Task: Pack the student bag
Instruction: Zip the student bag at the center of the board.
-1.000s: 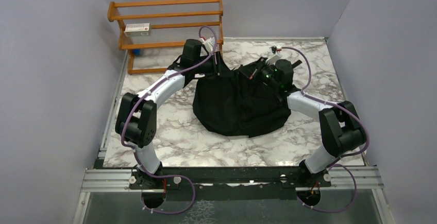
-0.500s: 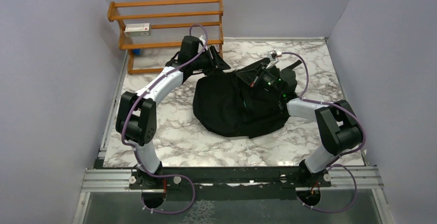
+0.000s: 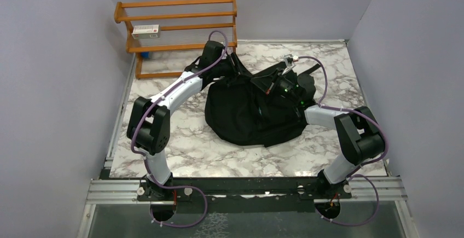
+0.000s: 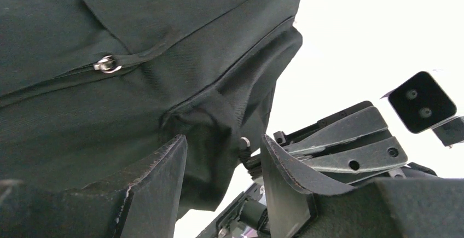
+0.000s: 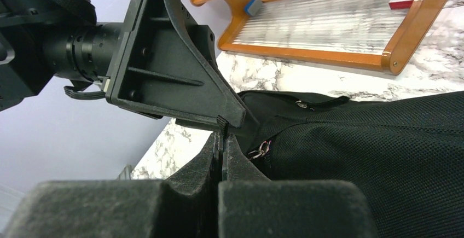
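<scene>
**As the left jaws widen, the bag's top corner sits between them**

While the white-and-grey marbled table (image 3: 180, 150) fills the lower and middle frame of the top view, the large black soft fabric backpack (image 3: 251, 112) lies slumped at its centre, just right of middle. An orange wooden slatted rack (image 3: 175, 16) stands in the upper left, with a small white-and-red box (image 3: 145, 29) on one shelf.

Over the last second the left arm drew back toward the rack and has now swung in again to the backpack's upper left edge. The left gripper (image 4: 223, 145) has been spreading as it came. Its wrist view shows the jaws apart, with a stitched corner of the black fabric in the gap and neither pad visibly pressing it. A small silver zipper pull (image 4: 105, 64) sits in the upper left of that view.

The right gripper (image 5: 222, 142) has barely shifted. Its jaws are pressed together at the same corner, right beside the left gripper's finger. A small metal ring pull (image 5: 261, 149) hangs just to their right. Whether they pinch fabric or a tab cannot be told.

Judging from this, the left gripper is re-setting its hold on the mouth. No opening shows, so packing is at an early stage.
</scene>
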